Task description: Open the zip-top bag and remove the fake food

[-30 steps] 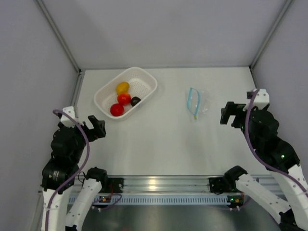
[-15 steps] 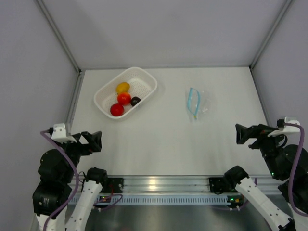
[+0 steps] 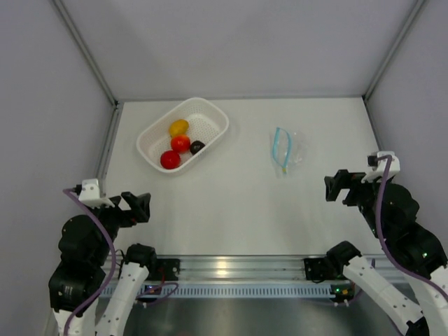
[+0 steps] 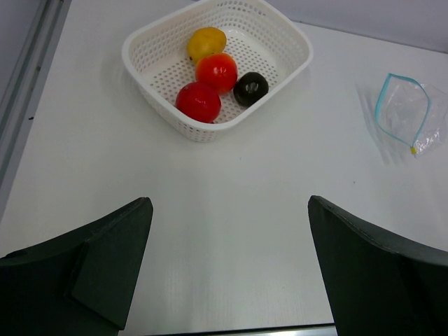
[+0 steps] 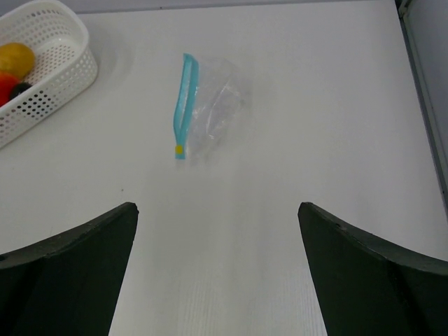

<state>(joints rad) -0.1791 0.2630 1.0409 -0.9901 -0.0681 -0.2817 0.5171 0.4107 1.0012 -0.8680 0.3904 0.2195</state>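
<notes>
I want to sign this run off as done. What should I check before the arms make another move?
1. The bag holds no food: ok, it looks empty.
2. The yellow piece, tomato, red ball and dark piece are all in the basket: ok.
3. The left gripper is open and holds nothing: ok.
4. The right gripper is open and holds nothing: ok.
5. The bag lies on the table, apart from both grippers: ok.
6. Whether the zip strip is open or shut: cannot tell.
</notes>
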